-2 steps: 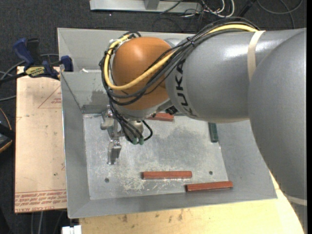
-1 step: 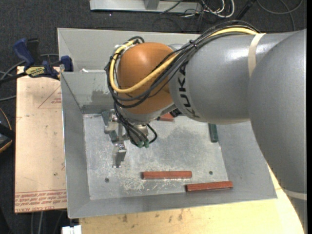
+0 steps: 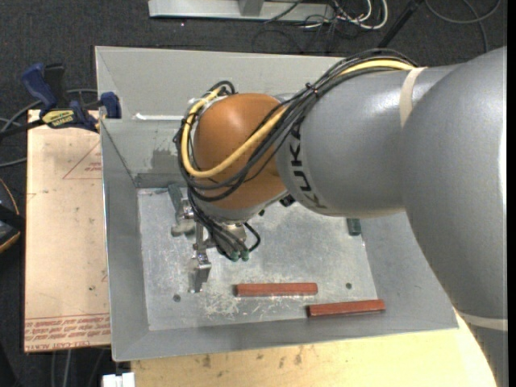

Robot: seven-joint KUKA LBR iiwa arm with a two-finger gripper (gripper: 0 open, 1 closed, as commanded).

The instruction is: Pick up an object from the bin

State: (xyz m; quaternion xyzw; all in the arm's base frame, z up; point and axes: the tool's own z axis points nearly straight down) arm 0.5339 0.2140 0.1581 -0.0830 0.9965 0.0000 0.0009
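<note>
The pincer (image 3: pixel 199 268) is seen low at centre left of the grey bin (image 3: pixel 121 240); whether released or clenched cannot be told. A reddish-brown bar (image 3: pixel 276 289) lies apart, lower centre, so bare floor may be grasped.

Black capital letters "KUKA", running top to bottom on the grey arm (image 3: pixel 379 143), just right of the orange cover (image 3: pixel 230 135), upper end partly crossed by cables (image 3: pixel 284 113).

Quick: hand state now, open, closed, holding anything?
Hand: open or closed cannot be told; it hangs low in the grey metal bin, left of the nearer reddish-brown flat bar.
</note>
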